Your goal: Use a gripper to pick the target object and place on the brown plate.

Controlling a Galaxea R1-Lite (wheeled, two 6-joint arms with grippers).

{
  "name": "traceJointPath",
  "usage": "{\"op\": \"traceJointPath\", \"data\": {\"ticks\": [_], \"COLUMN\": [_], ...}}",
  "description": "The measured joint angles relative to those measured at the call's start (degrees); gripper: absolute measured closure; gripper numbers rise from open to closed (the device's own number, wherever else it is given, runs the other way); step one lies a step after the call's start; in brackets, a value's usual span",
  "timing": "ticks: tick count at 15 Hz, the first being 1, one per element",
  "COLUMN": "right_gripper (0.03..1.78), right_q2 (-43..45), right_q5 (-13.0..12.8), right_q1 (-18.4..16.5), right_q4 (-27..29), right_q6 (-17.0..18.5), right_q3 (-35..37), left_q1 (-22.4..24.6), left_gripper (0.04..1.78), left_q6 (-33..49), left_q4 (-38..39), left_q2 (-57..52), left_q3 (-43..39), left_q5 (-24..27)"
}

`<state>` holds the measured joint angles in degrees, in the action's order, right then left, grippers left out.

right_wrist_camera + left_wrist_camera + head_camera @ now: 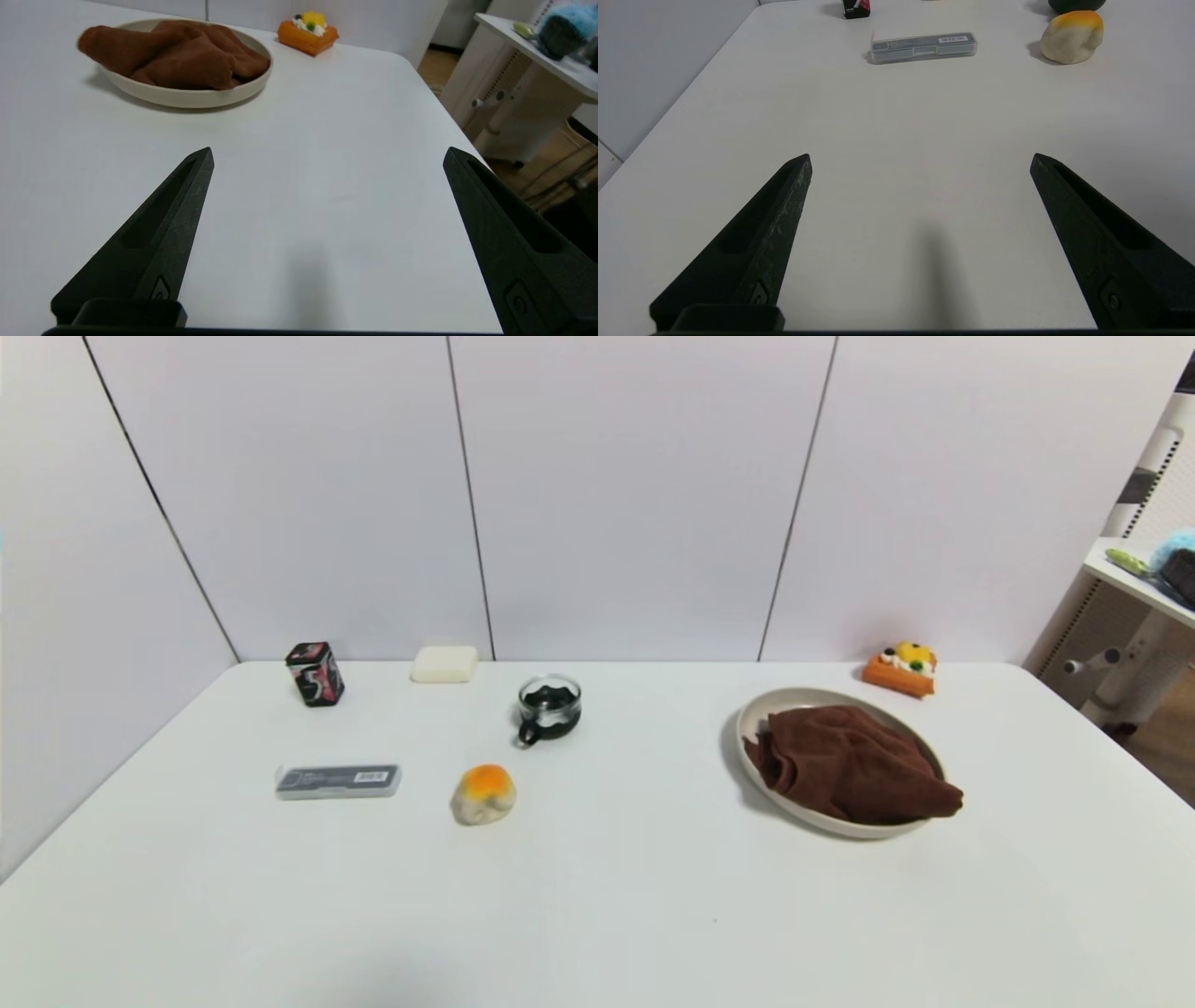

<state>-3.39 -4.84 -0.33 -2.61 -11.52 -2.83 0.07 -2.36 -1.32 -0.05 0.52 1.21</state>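
- Head view: the brown towel [850, 765] lies crumpled inside the brown plate [752, 719] on the right half of the white counter [616, 896]. One corner droops over the near-right rim. Judging by that, the placing looks done, since the cloth rests on the dish and nothing holds it.
- Neither arm shows in this view, so both appear pulled back toward the robot, leaving the plate unobstructed.
- Other items stand well apart from the plate: a glass cup [549, 707], an orange-topped fuzzy ball [484, 793], a clear flat case [338, 781], a small dark tin [315, 674], a pale soap bar [444, 665] and a toy cake [902, 669] behind the plate.
- Left wrist view: the left end effector [920, 161] hovers over bare counter with its fingers spread wide and nothing between them. The case [923, 46] and the ball [1071, 36] lie farther off, so this arm seems parked.
- Right wrist view: the right end effector [328, 156] is likewise wide apart and empty, over bare counter short of the plate [196, 95]. The towel [180, 53] is heaped in the dish, untouched by the fingers. This pose fits an arm drawn clear after release, though that is a judgement.
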Motion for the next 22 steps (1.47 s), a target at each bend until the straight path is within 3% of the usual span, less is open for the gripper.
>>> {"op": "traceJointPath", "data": {"ticks": [2,3,12,14,17,22], "right_gripper": [0.12,0.12,0.12,0.12,0.12,0.12], "right_q2": [2.02,2.57,3.5,3.5,3.5,3.5], "right_q5": [5.55,6.52,6.73,6.52,5.96,5.96], "right_q1": [0.11,0.12,0.15,0.15,0.15,0.15], "right_q4": [-0.45,-0.28,0.0,1.84,2.82,2.83], "right_q6": [-0.83,-0.6,0.78,3.15,9.52,10.2], "right_q3": [2.12,2.47,2.8,2.83,2.83,2.83], "left_q1": [0.0,0.0,0.0,0.0,0.0,0.0], "left_gripper": [0.13,0.13,0.13,0.13,0.13,0.13], "left_q6": [0.0,0.0,0.02,0.02,0.02,0.02], "left_q4": [0.0,0.0,0.0,0.0,0.0,0.0], "left_q2": [0.0,0.0,0.0,0.0,0.0,0.0], "left_q3": [0.0,0.0,0.0,0.0,0.0,0.0], "left_q5": [0.02,0.02,0.0,0.0,0.02,0.02]}}
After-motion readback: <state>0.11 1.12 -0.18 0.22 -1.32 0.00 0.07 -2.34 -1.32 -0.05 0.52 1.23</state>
